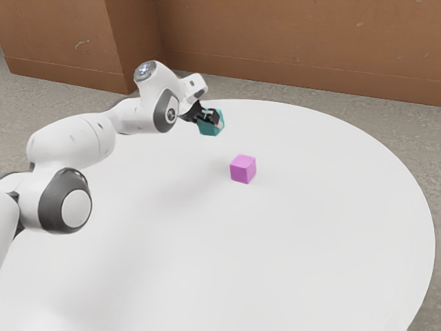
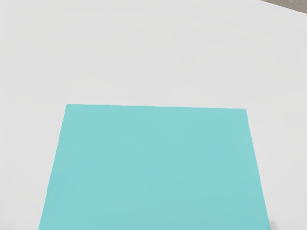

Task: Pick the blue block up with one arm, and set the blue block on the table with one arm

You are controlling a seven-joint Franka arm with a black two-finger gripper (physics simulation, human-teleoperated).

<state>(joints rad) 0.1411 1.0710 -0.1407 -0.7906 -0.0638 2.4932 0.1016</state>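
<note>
**Blue block pinched in the gripper above a round table**

The black gripper (image 1: 213, 117) has its jaws closed on opposite sides of the blue block (image 1: 207, 129), which is tilted and raised over the far part of the white table (image 1: 331, 227). The table's curved rim runs behind the block; bare tabletop extends toward the exterior view's right. The pink block (image 1: 242, 169) rests near, nearer the exterior camera, with a strip of tabletop between the two. The held block is a plain teal cube, darker in the exterior view; in the wrist view its large face is pale, flat and straight-edged. The tabletop is smooth, the arm (image 1: 72, 141) glossy white with dark joint rings, the floor (image 1: 41, 91) speckled grey, the wall (image 1: 289, 41) brown with scuffs.
</note>
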